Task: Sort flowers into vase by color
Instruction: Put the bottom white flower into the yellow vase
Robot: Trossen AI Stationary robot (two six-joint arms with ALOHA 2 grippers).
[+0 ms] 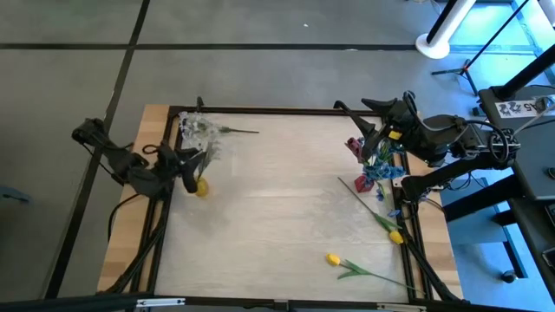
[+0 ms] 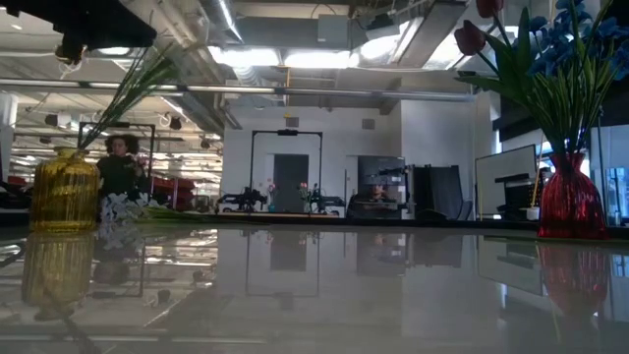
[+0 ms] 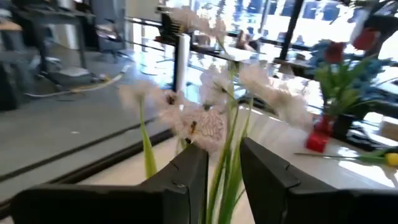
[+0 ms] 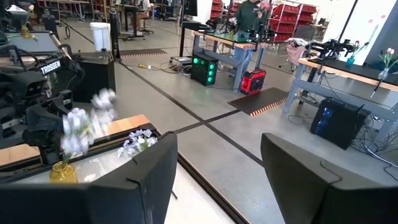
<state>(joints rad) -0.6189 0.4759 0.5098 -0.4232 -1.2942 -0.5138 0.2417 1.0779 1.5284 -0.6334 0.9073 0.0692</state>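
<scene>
My left gripper (image 3: pixel 224 149) hovers at the table's left side (image 1: pixel 191 166), just above the yellow vase (image 1: pixel 201 187), part open around a white sprig (image 3: pixel 208 124). In the low view its green stems (image 2: pixel 133 93) slant up from the vase's mouth (image 2: pixel 67 152). Another white sprig (image 1: pixel 201 130) lies flat on the table at the far left. My right gripper (image 4: pixel 217 149) is open and holds nothing, above the red vase (image 2: pixel 570 202), which holds blue clusters (image 1: pixel 381 169) and a dark red tulip (image 2: pixel 472 37). Two yellow tulips (image 1: pixel 395 234) (image 1: pixel 334 258) lie flat near the near right corner. My left gripper has the white sprig's green stems (image 3: pixel 229 163) loose between its two fingers, below the blossoms. The blossoms stand out beyond the fingertips. The stems hang slanting below the gripper, and their lower ends reach the yellow vase's mouth; whether they are inside it I cannot tell.
A black frame (image 1: pixel 260 110) runs round the table top. The middle of the table (image 1: pixel 277 199) is bare pale wood. A loose green stem (image 1: pixel 364 195) lies beside the red vase. A person (image 2: pixel 120 162) stands in the room far behind the table.
</scene>
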